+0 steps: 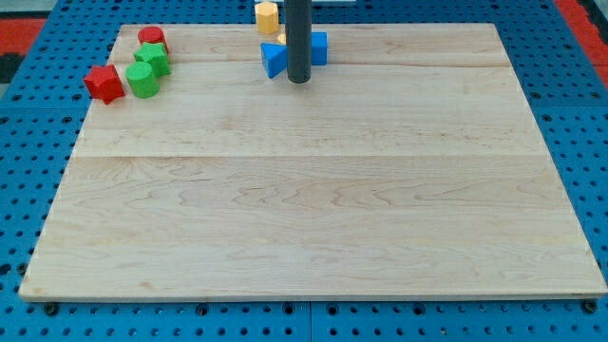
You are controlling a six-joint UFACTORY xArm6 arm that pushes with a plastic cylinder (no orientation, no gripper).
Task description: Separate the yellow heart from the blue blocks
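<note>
You see my tip point(298, 80), a bare rod holding nothing, between the blue triangle point(274, 59) and blue block point(318, 47). A yellow block point(267, 16), shape unclear, sits at the board's point(313, 237) top edge, just above. Open board spreads below.

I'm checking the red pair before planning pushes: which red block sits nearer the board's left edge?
The red star-shaped block, at the cluster's lower left beside the green blocks. The other red block sits higher and further right.
</note>
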